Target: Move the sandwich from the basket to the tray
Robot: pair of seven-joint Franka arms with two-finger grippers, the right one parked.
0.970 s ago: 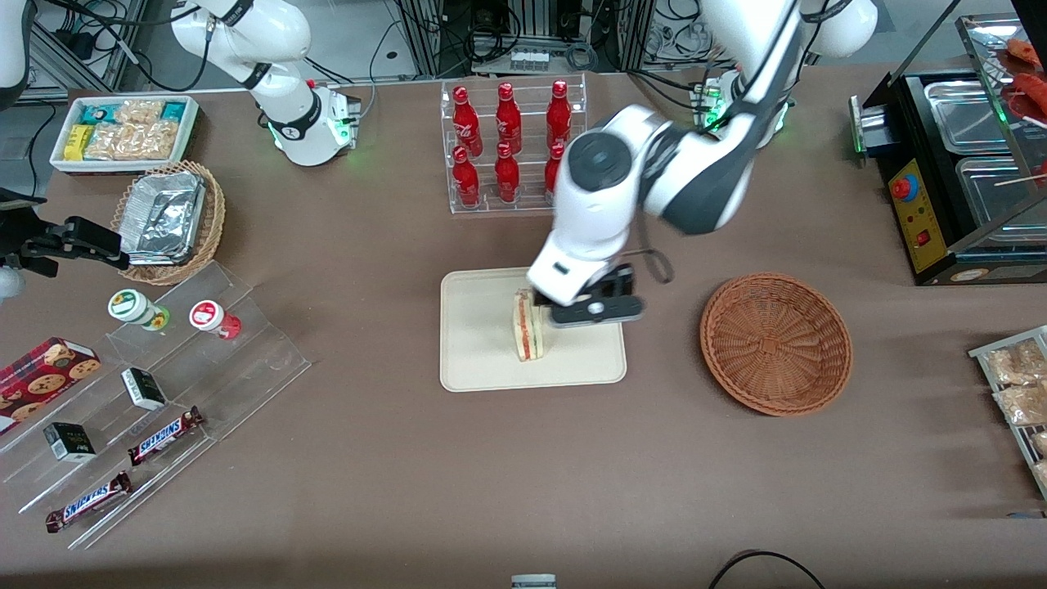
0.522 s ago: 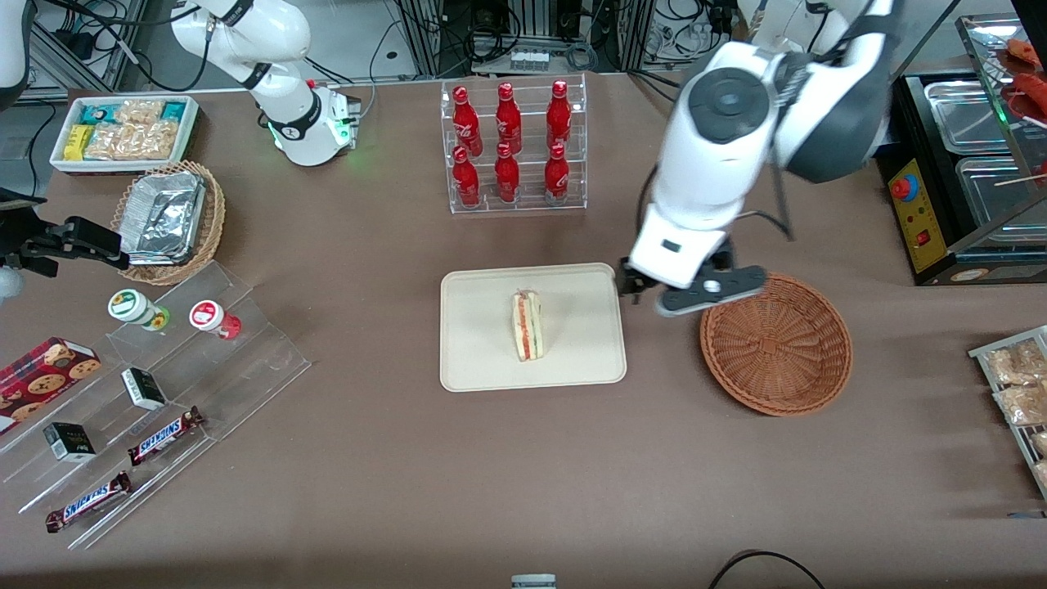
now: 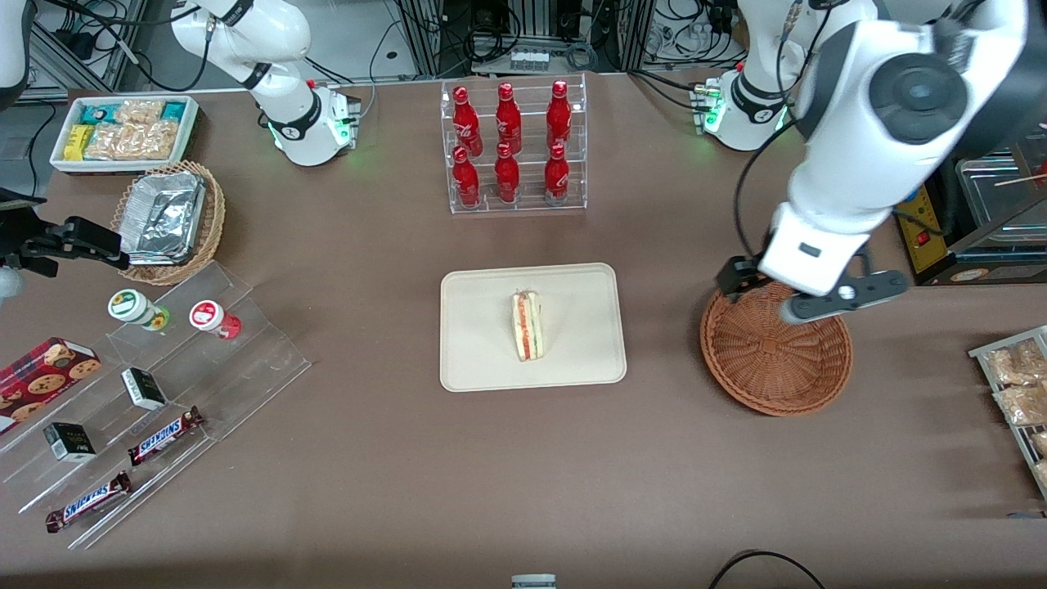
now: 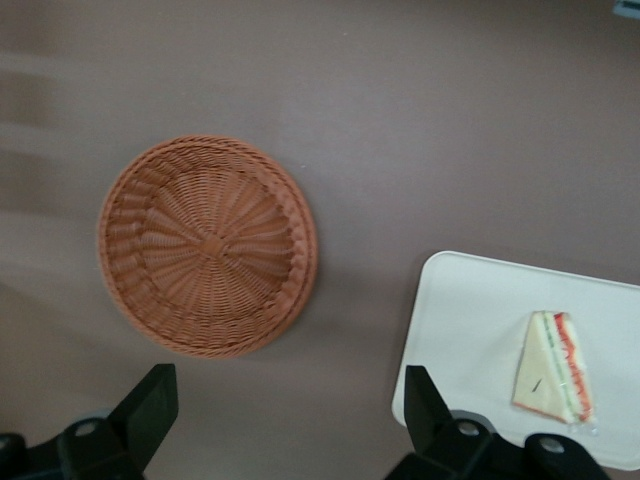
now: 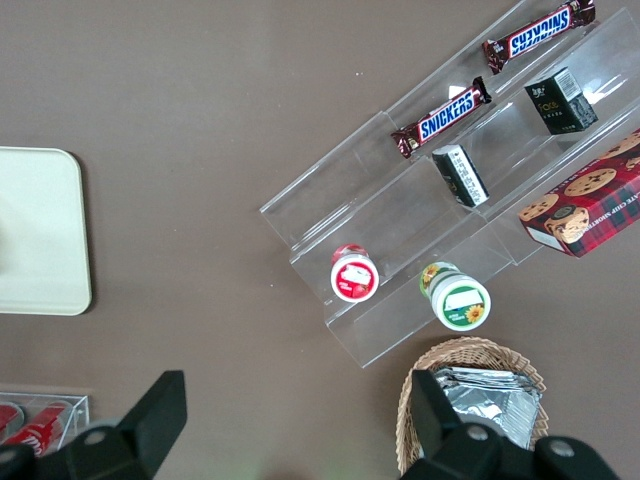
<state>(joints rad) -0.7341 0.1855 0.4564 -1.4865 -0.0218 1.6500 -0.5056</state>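
Claw moved over basket, open; sandwich on tray, well apart.

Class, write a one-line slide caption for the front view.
Sandwich on tray; open pincer above the empty basket.

Woven wicker basket, matt smooth tray

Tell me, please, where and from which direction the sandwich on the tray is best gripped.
Probably from above, closing on the two flat bread faces. The sandwich stands on edge on the tray, filling stripes facing up. The open gripper hangs above the basket.
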